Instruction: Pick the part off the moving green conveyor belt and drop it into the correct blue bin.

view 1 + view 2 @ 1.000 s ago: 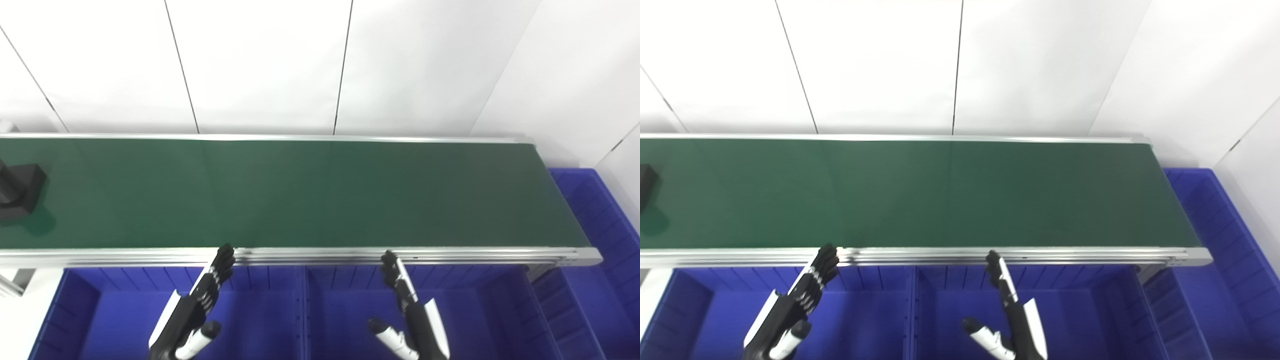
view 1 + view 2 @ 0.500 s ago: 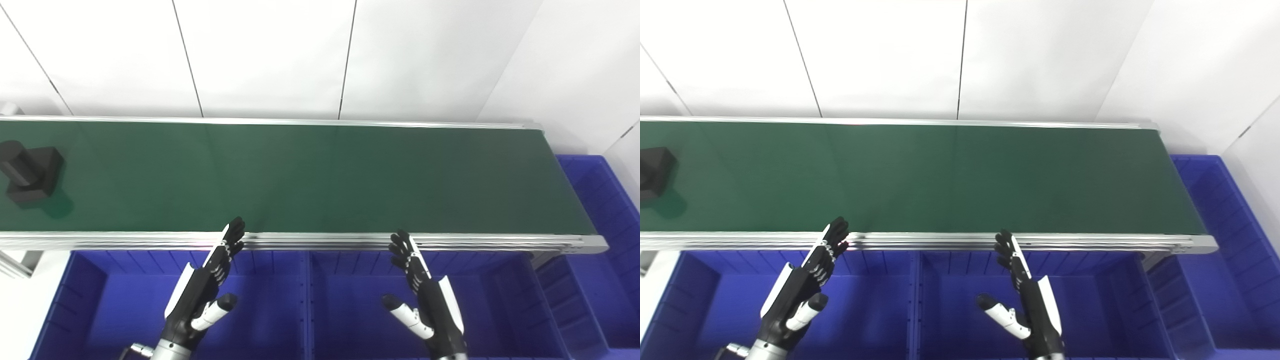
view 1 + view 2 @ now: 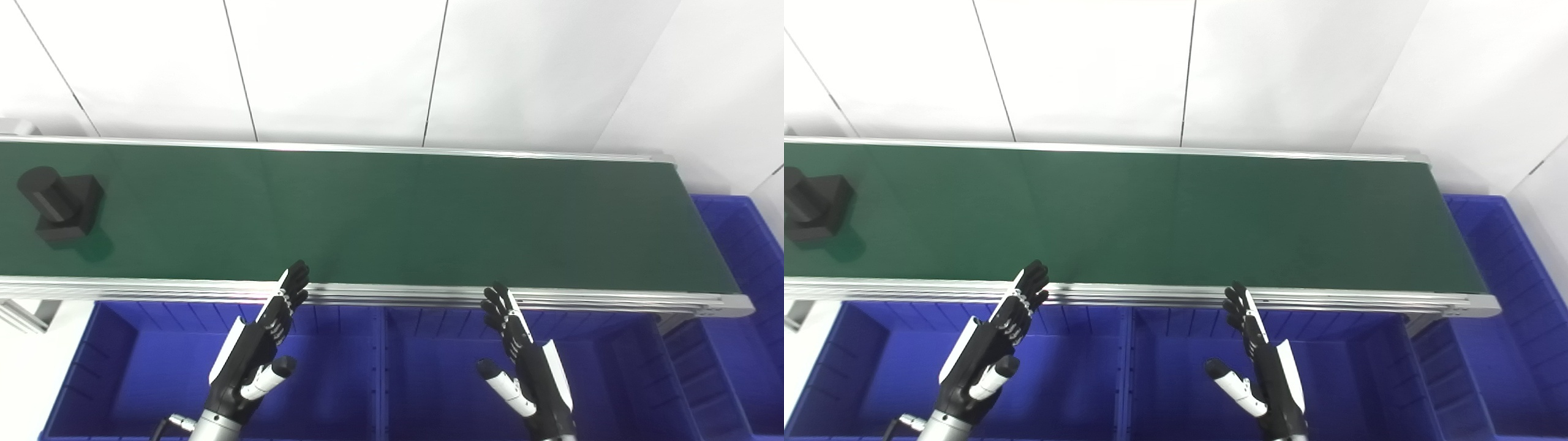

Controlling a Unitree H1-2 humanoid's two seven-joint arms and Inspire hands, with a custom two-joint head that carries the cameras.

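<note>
The belt (image 3: pixel 392 220) is carrying the part (image 3: pixel 60 207) at nine o'clock, well apart from both hands. The bins (image 3: pixel 153 373) are lying open at six o'clock, with the belt's near rail between. The left hand (image 3: pixel 257 352) and right hand (image 3: pixel 527 367) are hovering wide, holding nothing. A mistimed reach risks knocking the part over or snagging fingers on the rail.

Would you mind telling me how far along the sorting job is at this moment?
Nothing is done yet: the black part sits on the green belt at its far left. Both the left robot hand and right robot hand are open and empty, poised over the blue bins by the belt's near rail. Grasping and dropping remain.
</note>
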